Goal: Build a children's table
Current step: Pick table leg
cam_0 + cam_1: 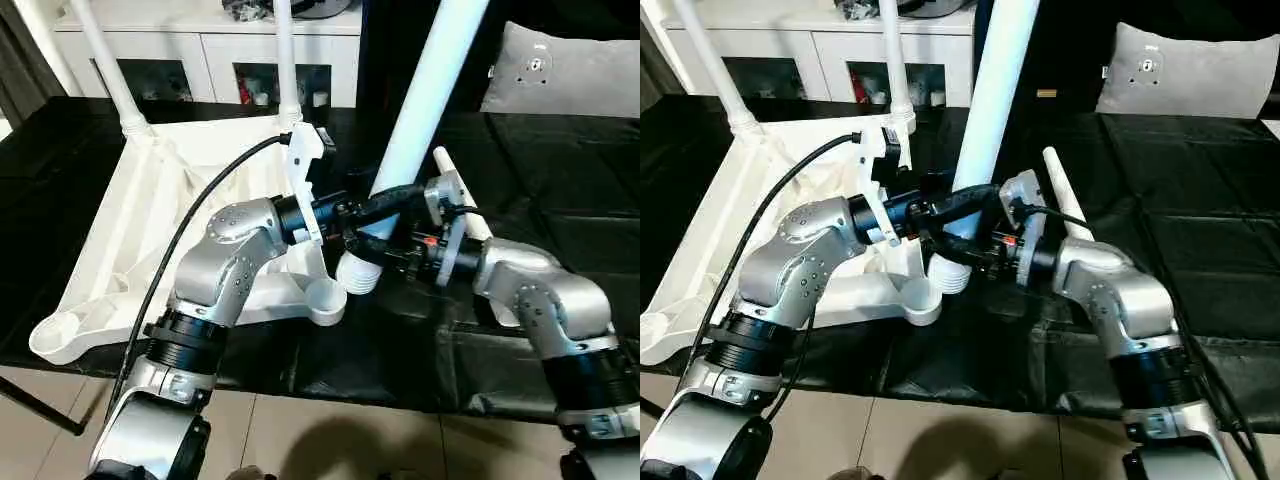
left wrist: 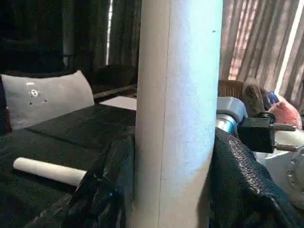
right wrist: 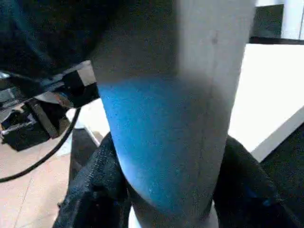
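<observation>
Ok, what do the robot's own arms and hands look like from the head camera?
Both forearms are silver metal with black ribbed rings. The left hand and right hand have black textured fingers behind white wrist plates. A black cable loops over the left arm.

Tabletop (image 1: 150, 210) and leg (image 1: 1064, 200) on black sheet (image 1: 560, 190)

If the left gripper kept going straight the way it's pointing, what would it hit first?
The left gripper is already clamped around the upright table leg, so that leg blocks it at once. Past the leg, the right gripper probably comes next, though depth is unclear.
</observation>
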You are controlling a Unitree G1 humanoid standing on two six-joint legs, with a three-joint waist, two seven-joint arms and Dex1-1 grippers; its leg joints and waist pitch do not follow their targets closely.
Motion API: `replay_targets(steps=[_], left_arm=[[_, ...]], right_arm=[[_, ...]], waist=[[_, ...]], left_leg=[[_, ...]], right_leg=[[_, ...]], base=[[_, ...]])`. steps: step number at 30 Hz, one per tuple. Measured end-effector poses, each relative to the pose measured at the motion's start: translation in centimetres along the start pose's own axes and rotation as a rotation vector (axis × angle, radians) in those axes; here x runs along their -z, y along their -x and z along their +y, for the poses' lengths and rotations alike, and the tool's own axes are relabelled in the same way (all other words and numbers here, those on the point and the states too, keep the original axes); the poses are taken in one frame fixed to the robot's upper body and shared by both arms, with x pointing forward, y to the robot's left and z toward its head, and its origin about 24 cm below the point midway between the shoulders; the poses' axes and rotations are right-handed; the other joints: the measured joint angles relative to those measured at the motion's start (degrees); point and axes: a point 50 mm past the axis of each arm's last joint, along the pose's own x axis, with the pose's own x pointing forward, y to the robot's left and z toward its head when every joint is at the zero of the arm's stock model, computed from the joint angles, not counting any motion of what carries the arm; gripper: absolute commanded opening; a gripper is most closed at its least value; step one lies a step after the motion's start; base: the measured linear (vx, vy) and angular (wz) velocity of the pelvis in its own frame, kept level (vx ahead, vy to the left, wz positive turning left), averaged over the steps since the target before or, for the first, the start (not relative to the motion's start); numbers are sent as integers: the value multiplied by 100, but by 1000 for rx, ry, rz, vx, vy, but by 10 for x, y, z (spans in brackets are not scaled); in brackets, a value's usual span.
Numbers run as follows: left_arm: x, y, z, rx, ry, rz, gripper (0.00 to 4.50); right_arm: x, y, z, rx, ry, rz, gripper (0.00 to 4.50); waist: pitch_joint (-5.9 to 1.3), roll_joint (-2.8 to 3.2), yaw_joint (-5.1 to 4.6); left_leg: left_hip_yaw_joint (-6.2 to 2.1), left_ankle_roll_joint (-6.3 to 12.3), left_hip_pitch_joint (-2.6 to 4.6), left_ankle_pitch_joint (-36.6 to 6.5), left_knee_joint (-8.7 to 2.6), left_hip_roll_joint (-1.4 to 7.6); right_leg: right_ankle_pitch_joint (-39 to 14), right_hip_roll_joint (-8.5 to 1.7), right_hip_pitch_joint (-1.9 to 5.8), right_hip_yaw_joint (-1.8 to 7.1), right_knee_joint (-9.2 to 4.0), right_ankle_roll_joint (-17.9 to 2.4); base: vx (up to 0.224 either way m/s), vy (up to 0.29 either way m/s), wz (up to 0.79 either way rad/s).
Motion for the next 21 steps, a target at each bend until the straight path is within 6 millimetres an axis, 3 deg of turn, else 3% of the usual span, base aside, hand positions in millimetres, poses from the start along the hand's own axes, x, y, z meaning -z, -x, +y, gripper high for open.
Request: replay_targets(steps=[7,10,21], left_arm=[[2,-1,0,-18,33,8,185],[1,1,-1,-36,46,1,255],[5,11,-10,-69,107,-24,329]], right_arm=[[3,-5,0,12,-8,-8,194],[3,-10,1,26,17,-32,190],[10,-20,-3,109,4,-72,188]], waist=[[0,0,4],[0,0,-14],[0,-1,-4]], left_leg=[[0,-1,0,0,0,0],[0,-2,0,-1,0,1],[0,-4,-1,3,0,1]], right_leg=[[1,0,0,0,0,-1],[1,0,-2,0,1,-1],[2,-1,-3,0,0,-3]], base=[[0,0,0],[0,0,0],[0,0,0]])
